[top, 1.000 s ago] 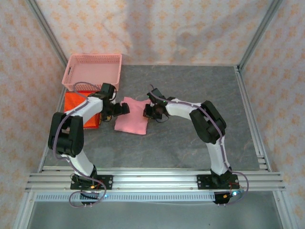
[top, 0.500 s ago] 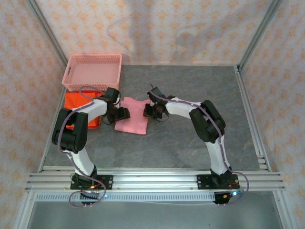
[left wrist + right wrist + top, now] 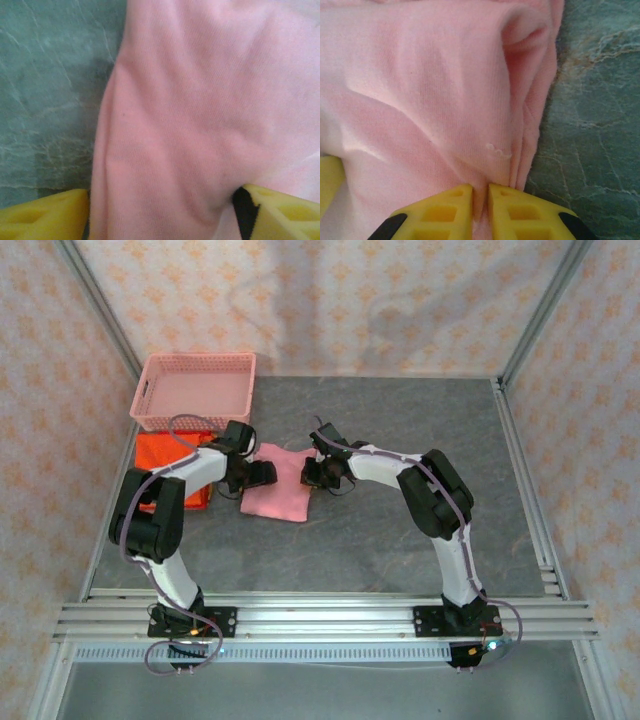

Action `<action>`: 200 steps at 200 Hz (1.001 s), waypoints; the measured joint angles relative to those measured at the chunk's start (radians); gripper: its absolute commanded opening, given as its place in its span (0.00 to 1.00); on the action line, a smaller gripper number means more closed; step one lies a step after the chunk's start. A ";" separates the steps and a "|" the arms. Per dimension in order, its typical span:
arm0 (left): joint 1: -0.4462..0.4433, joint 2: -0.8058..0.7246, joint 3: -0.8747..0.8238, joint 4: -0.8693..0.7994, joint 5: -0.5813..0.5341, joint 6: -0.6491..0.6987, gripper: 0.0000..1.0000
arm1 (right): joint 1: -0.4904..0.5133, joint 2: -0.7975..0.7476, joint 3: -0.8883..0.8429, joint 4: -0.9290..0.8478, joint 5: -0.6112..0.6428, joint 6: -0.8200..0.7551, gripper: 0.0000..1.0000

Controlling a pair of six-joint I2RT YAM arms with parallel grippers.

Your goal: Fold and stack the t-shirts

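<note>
Top external view: pink mesh basket (image 3: pixel 195 390) at far left of the grey marble-pattern table (image 3: pixel 420 530), open side up, its pale floor showing across the whole inside. Orange-red t-shirts (image 3: pixel 160 455) lie outside the basket, just on its near side, touching or nearly touching its near wall. They form a flat pile at the table's left edge, partly covered by the left arm (image 3: pixel 190 472). Can't count the layers from here. Pink t-shirt (image 3: pixel 280 492) lies folded to a rough rectangle on the table, right of the orange-red pile and apart from it, near the table's centre-left. Left gripper (image 3: pixel 256 477) sits at the pink shirt's left edge, right gripper (image 3: pixel 316 473) at the middle of its right edge, the two arms reaching in from either side. Left wrist view: left gripper (image 3: pixel 165 215) jaws spread wide, one yellow finger (image 3: pixel 45 220) over the table beside the cloth edge, the other on the cloth, with a soft ridge of pink fabric between them and not squeezed. Right wrist view: right gripper (image 3: pixel 480 205) jaws nearly pressed together, yellow fingertips (image 3: pixel 437 210) pinching the layered folded edge of the pink t-shirt (image 3: pixel 430 90). Bare table shows just right of that edge.
</note>
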State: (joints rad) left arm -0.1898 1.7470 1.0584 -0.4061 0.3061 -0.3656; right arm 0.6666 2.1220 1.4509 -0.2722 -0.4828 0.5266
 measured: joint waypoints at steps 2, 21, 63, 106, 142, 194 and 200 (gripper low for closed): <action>0.000 -0.005 -0.003 0.005 -0.004 0.000 0.72 | 0.000 0.000 0.000 0.000 0.000 0.000 0.17; 0.000 -0.037 -0.005 0.013 -0.033 0.001 0.74 | 0.000 0.000 -0.001 0.003 0.000 0.000 0.17; 0.000 0.013 0.020 0.012 -0.076 0.000 0.71 | 0.000 0.002 -0.001 0.008 -0.006 0.000 0.17; 0.006 0.063 0.021 0.019 -0.073 -0.026 0.49 | 0.000 0.002 -0.004 0.013 -0.007 0.000 0.17; 0.023 0.062 0.009 0.031 -0.063 -0.056 0.34 | 0.000 0.004 -0.005 0.027 -0.012 0.004 0.17; 0.025 0.051 -0.043 0.169 0.054 -0.123 0.00 | 0.000 0.007 -0.005 0.031 -0.016 0.004 0.17; 0.021 0.051 -0.047 0.181 0.067 -0.127 0.00 | 0.000 0.007 -0.005 0.031 -0.018 0.004 0.17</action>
State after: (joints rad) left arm -0.1684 1.7977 1.0111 -0.2253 0.3729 -0.4931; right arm 0.6666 2.1292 1.4456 -0.2413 -0.5011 0.5304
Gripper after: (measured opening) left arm 0.046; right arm 0.167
